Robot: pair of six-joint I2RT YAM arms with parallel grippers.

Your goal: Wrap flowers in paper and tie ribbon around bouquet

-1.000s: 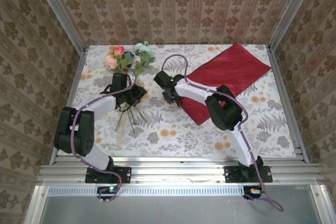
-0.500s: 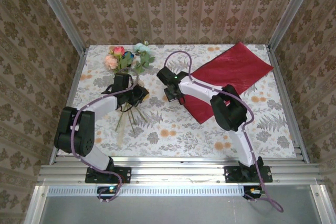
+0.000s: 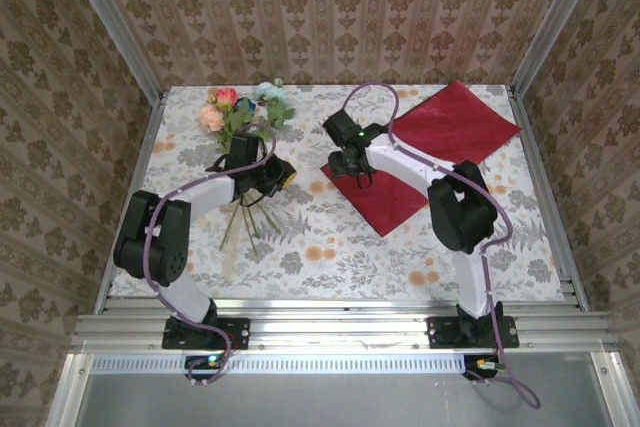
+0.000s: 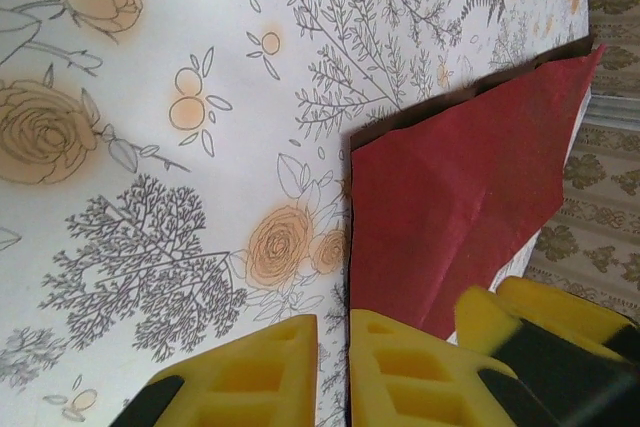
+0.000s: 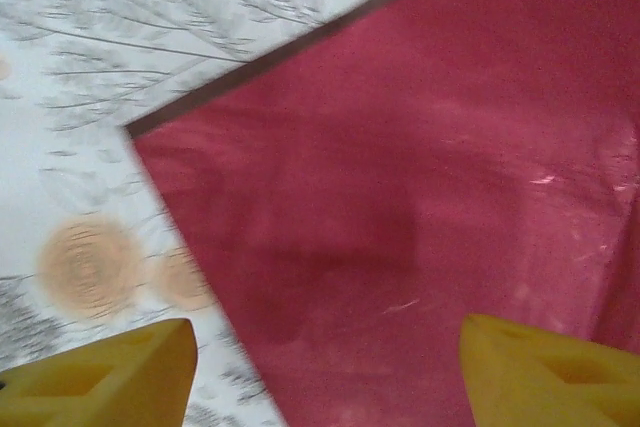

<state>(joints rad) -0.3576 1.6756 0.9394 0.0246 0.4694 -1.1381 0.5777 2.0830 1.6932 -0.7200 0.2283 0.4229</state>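
Compared with 1 second ago, the right claw (image 3: 352,173) has gone toward the far side, and its fingers now stand wide apart above the paper (image 3: 465,122), holding nothing. The paper has shifted a little. The left claw (image 3: 284,179) is closed, with nothing seen between its fingers, just right of the stems of the flowers (image 3: 240,109), which stayed at the far left. The paper's right corner almost reaches the right edge of the worktop (image 3: 330,257). Free room lies between the 2 claws and along the near edge. Count: 1 bunch, 1 paper, 1 ribbon (image 3: 230,252) near the stems
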